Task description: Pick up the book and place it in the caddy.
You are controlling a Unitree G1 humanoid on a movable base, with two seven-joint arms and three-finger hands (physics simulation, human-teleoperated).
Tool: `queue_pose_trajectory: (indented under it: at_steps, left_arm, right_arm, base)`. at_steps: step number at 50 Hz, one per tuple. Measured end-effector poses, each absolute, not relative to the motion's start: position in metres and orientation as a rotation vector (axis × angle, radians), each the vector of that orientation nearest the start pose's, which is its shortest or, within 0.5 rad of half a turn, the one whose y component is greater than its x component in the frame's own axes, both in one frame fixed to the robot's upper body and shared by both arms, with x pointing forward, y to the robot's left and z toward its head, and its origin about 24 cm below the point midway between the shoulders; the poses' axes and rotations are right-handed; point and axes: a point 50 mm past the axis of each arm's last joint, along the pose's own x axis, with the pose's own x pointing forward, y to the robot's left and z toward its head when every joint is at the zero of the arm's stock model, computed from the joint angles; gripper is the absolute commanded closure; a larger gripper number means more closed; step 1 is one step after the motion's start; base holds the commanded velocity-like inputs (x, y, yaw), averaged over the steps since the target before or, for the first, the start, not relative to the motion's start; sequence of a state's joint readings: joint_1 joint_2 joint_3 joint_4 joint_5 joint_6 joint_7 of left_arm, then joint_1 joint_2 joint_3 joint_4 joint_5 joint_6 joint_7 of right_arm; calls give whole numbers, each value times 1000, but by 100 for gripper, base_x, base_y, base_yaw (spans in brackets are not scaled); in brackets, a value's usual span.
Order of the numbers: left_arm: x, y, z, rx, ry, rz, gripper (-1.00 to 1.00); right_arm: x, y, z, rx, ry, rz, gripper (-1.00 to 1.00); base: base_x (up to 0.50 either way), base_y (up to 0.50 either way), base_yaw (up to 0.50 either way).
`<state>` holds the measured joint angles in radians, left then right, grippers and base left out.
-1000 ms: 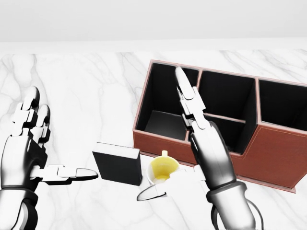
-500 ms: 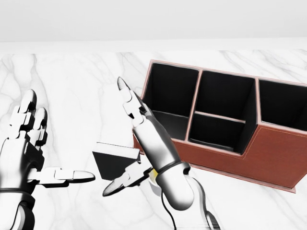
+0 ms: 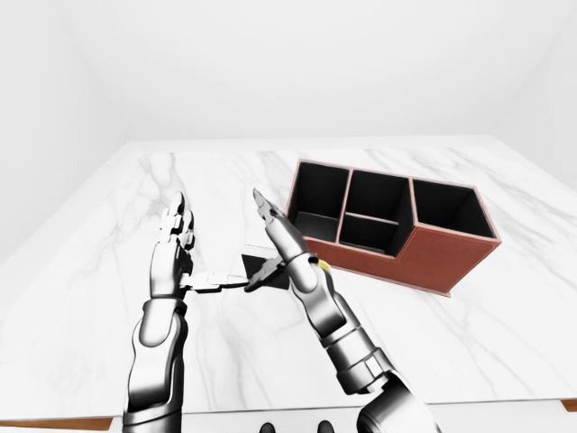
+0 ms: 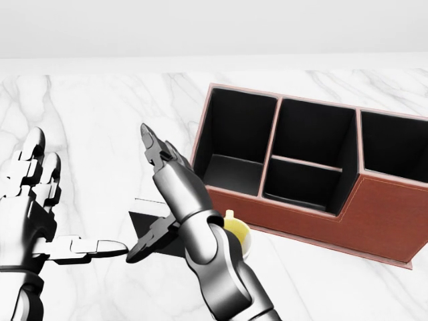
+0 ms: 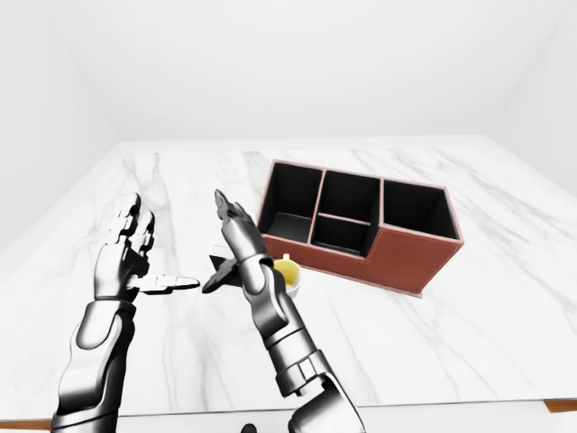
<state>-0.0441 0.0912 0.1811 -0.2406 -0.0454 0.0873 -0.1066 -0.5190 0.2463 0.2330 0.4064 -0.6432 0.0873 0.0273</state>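
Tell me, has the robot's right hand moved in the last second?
Yes. In the head view the right hand has swung left, away from the caddy, and now covers the book.

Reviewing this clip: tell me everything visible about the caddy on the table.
The caddy is a rectangular open-topped organiser with reddish-brown, leather-looking outer walls, pale stitching along the edges and black lining. Dividers split it into compartments: a large one at the head view's left, two smaller middle ones, another at the right. All look empty. It stands upright on the white marble table, angled across the view. A small yellow cup sits close by its lower-left wall; neither hand touches it.
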Motion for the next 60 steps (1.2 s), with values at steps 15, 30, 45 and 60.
queue_pose_trajectory:
  at_steps: [15, 30, 45, 60]
  left_arm:
    - [254, 199, 103, 66, -199, 52, -100]
    - [254, 198, 102, 64, -192, 51, -100]
    - [255, 198, 99, 61, -181, 50, -100]
    - [255, 198, 97, 58, -170, 51, -100]
  right_arm:
    - [314, 12, 78, -668, -114, 406, -100]
    - [310, 12, 63, -736, -75, 419, -100]
    - [306, 14, 48, -806, -41, 433, -100]
    - [308, 14, 36, -895, -18, 429, -100]
  base:
    - [0, 0, 0]
    - [0, 0, 0]
    - [0, 0, 0]
    - [0, 0, 0]
